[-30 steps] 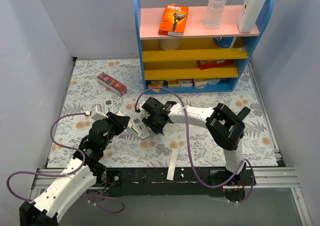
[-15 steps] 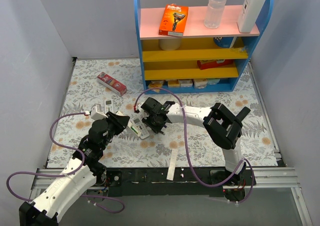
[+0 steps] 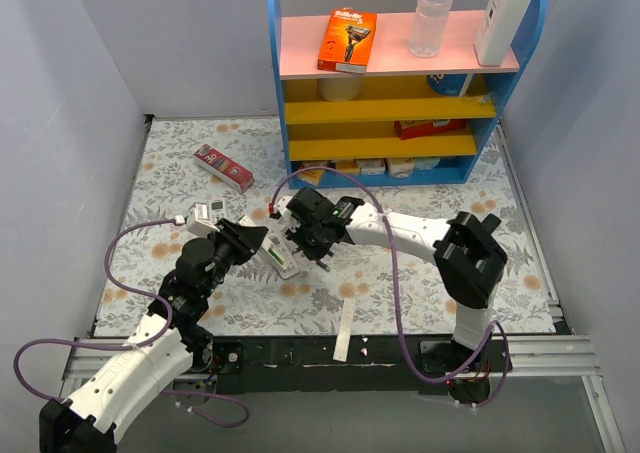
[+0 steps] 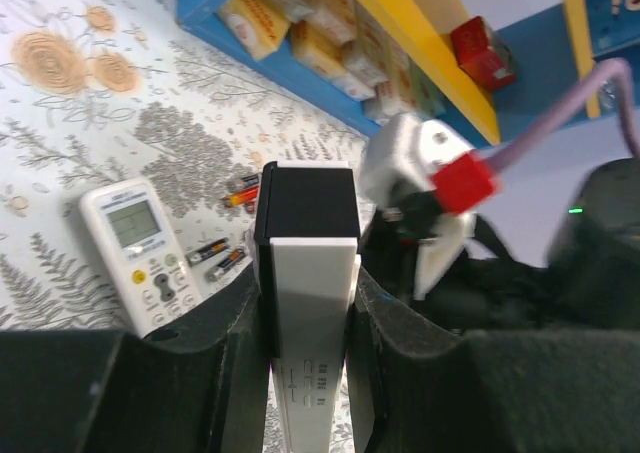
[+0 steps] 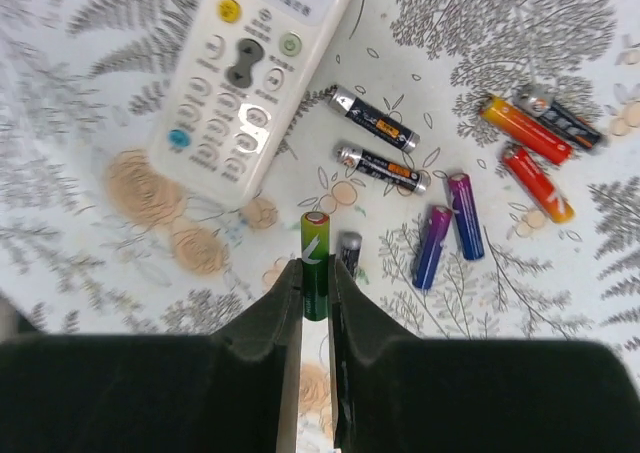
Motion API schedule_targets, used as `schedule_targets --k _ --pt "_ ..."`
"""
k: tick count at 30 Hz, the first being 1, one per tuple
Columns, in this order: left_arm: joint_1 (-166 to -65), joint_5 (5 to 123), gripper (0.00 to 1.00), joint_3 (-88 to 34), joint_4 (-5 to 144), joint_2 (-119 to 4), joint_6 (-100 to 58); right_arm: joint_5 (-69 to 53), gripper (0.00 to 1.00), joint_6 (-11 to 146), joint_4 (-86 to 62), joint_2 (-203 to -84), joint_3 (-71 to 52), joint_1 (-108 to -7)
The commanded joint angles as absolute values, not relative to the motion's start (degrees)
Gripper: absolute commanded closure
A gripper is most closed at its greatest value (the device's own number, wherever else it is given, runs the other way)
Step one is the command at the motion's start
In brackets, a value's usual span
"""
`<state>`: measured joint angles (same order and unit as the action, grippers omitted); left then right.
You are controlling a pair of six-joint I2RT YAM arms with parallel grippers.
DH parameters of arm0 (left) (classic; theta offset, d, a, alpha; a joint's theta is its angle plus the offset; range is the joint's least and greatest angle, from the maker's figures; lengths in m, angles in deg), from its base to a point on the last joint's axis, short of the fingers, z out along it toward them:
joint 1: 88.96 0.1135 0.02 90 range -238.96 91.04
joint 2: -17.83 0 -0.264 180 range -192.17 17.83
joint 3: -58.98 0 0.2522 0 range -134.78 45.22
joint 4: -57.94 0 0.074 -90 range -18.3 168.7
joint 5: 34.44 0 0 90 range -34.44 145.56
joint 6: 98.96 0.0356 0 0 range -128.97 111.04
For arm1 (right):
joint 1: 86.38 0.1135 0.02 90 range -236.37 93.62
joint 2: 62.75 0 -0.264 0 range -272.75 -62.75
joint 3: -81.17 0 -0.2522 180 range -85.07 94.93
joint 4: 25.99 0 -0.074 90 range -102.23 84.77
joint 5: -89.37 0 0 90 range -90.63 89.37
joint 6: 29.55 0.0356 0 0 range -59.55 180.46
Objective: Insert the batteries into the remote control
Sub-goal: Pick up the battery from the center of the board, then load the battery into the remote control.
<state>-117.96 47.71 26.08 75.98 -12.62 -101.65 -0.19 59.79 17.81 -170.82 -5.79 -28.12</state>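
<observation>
Top external: high at the near edge, far, overlooking mat (image 3: 180, 163) and shelf (image 3: 400, 110).
Left wrist: low, close, along held remote (image 4: 305, 303) toward shelf.
Right wrist: close, straight down past green battery (image 5: 316, 258).
Shared: both wrists see loose batteries (image 5: 465, 213), apparently the same white remote (image 5: 255, 68).

The batteries (image 5: 373, 117) have shiny, smooth wrappers and small bright metal ends. The green battery (image 5: 316, 258) shines too. The white remote (image 5: 255, 83) is smooth plastic. The black and white remote (image 4: 307, 303) is smooth plastic, a bit glossy. The fingers (image 5: 265, 358) of the right gripper (image 5: 316, 273) are dull black plastic. The flowery table cover (image 5: 560, 303) looks flat and matt. The far bottle (image 3: 435, 13) is clear plastic.
</observation>
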Motion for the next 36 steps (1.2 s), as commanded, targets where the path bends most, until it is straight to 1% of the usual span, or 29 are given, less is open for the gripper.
schedule_targets --k 1,6,7,9,13,19,25,36 --pt "-117.9 52.4 1.0 27.5 67.5 -13.2 -100.8 -1.2 0.86 62.0 20.0 -162.1 -5.0 -27.8" --pt "-117.9 55.5 1.0 29.9 58.2 -15.2 -101.4 -2.0 0.86 65.3 23.3 -155.7 -4.8 -27.8" --pt "-117.9 58.4 1.0 30.5 56.8 -15.8 -101.6 -2.4 0.86 66.8 23.9 -154.9 -4.5 -27.8" --pt "-117.9 60.2 1.0 31.2 51.5 -17.6 -101.7 -3.0 0.86 68.4 25.5 -153.1 -4.0 -27.8" --pt "-117.9 63.7 1.0 32.2 41.4 -21.3 -102.5 -4.9 0.86 72.2 28.3 -151.0 -3.0 -27.8" --pt "-118.0 66.7 1.0 33.1 31.9 -28.1 -105.9 -6.9 0.86 74.6 29.2 -149.5 -2.6 -27.4" --pt "-118.1 67.9 1.0 32.9 27.2 -33.1 -108.0 -5.2 0.87 75.7 30.0 -148.8 -0.2 -27.2" --pt "-118.7 67.6 1.0 33.9 23.2 -36.0 -110.8 -4.2 0.87 75.7 33.4 -152.7 4.1 -27.1"
